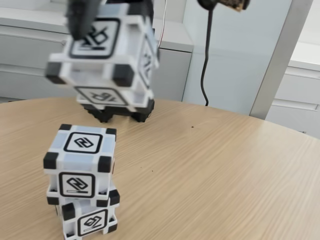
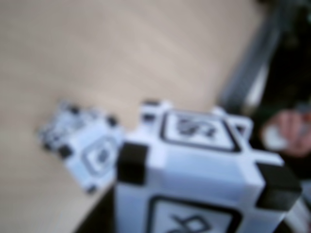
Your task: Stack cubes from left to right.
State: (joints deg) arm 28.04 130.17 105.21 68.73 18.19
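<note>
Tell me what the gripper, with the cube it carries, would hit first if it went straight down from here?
Probably bare table. The gripper holds the carried cube in the air, seemingly nearer the fixed camera than the two-cube stack; the blurred wrist view puts the stack off to the side. Depth is uncertain.

My fixed view sits low at the table (image 1: pixel 210 165) edge, looking across the wood toward cabinets (image 1: pixel 30 55), close to the stacked cubes (image 1: pixel 80 182). My wrist view looks steeply down, blurred, very near the lifted cube (image 2: pixel 204 179). Both share that cube (image 1: pixel 105 55), the stack (image 2: pixel 82 145) and the tabletop (image 2: pixel 121 53).
</note>
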